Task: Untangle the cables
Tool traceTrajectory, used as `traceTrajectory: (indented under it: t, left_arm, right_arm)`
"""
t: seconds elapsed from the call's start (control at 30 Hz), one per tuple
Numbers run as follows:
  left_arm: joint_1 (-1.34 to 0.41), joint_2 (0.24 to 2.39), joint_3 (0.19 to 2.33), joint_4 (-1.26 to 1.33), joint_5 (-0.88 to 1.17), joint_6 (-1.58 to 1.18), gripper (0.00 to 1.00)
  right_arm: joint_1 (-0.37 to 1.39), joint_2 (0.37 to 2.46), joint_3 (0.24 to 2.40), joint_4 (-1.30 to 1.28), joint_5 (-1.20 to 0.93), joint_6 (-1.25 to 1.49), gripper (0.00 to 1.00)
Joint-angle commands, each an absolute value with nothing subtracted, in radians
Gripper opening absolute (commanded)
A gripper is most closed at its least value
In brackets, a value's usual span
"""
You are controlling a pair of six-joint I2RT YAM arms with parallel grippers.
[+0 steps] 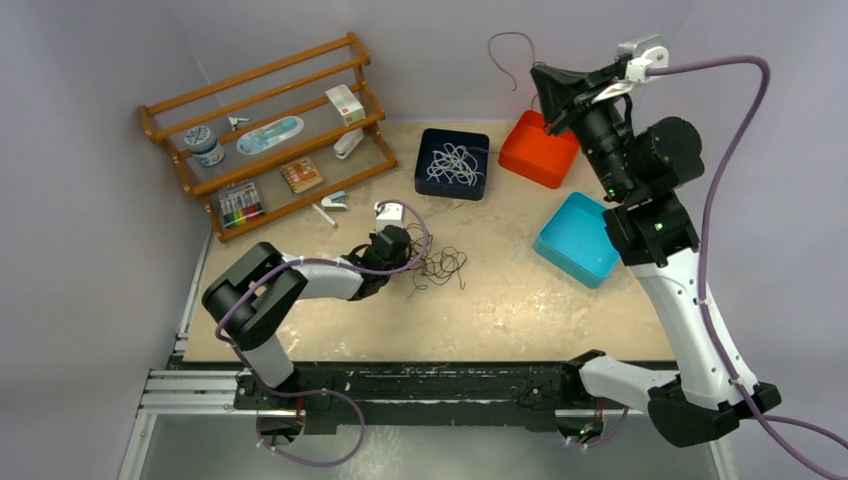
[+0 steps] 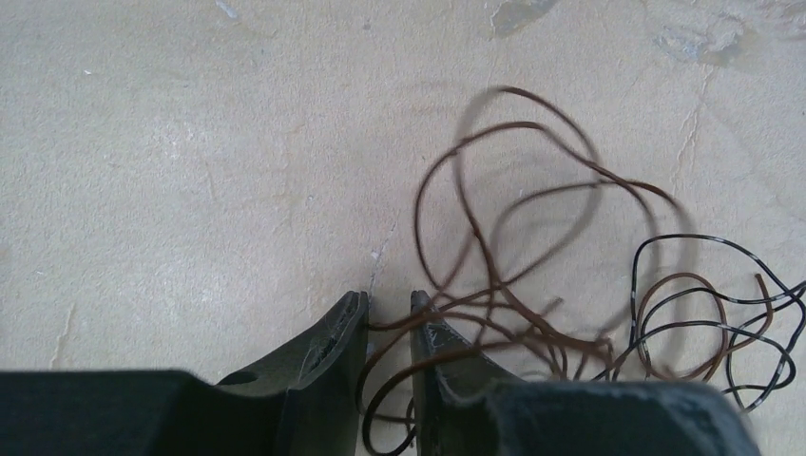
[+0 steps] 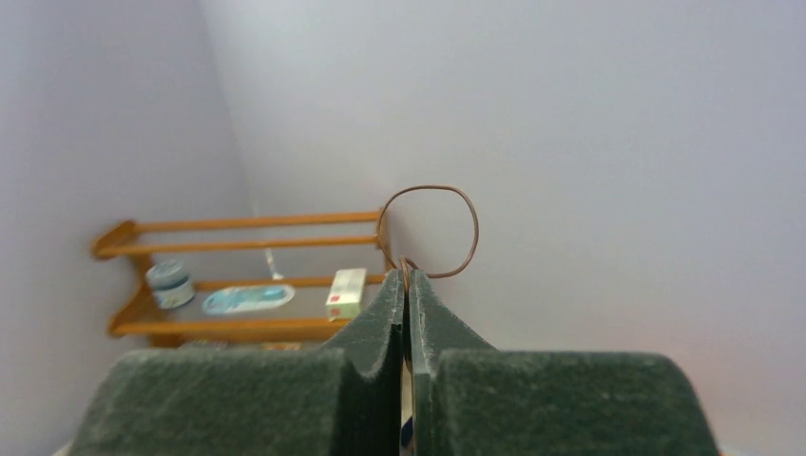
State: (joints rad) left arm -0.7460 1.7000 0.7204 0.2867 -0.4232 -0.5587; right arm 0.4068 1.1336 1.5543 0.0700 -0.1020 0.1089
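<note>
Starting at the left gripper (image 2: 387, 299): it is lowered to the table (image 1: 520, 300) with its jaws a narrow gap apart. Brown strands cross that gap, which is wider than the strands, and no pinch on them is visible. These strands belong to the dark cables (image 1: 438, 266), a loose knot of brown and black loops lying on the table just right of this gripper, near the table's centre.

The right gripper (image 3: 407, 280) is raised high near the back wall with its jaws fully closed. It clamps a single brown cable (image 3: 428, 187), which rises from the fingertips in a rounded loop against the wall, well apart from the knot below.

Further out, a navy bin (image 1: 420, 165) at the back of the table holds a pile of white cables (image 1: 455, 162). A red bin (image 1: 540, 150) sits to its right, and a light blue bin (image 1: 578, 238) nearer the right arm. A wooden shelf (image 1: 148, 122) carrying small items stands at the back left.
</note>
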Motion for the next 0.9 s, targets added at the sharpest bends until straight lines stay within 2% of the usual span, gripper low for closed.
traceTrajectory:
  t: [0.0,0.17,0.3,0.37,0.53,0.83,0.87]
  left_arm:
    - [-0.738,1.687,0.676,0.207,-0.421,-0.567,0.23]
    - [-0.732,1.679,0.669,0.193,-0.447,-0.566,0.23]
    - [-0.729,1.672,0.667,0.183,-0.458,-0.571,0.23]
    - [-0.728,1.657,0.665,0.178,-0.464,-0.575,0.19]
    - [-0.725,1.600,0.668,0.145,-0.472,-0.568,0.00]
    - [-0.725,1.412,0.714,0.010,-0.467,-0.528,0.00]
    - [-0.724,1.391,0.723,-0.003,-0.467,-0.524,0.05]
  right_arm:
    - [0.408,1.096,1.613,0.102,0.085,0.044,0.00]
    - [0.408,1.064,1.625,0.117,0.214,-0.005,0.00]
    - [0.408,1.062,1.639,0.094,0.231,-0.025,0.00]
    - [0.408,1.069,1.640,0.070,0.223,-0.025,0.00]
    - [0.408,1.092,1.626,0.013,0.202,-0.014,0.00]
    - [0.393,1.166,1.602,-0.069,0.247,-0.005,0.00]
    - [0.387,1.180,1.604,-0.076,0.247,-0.002,0.00]
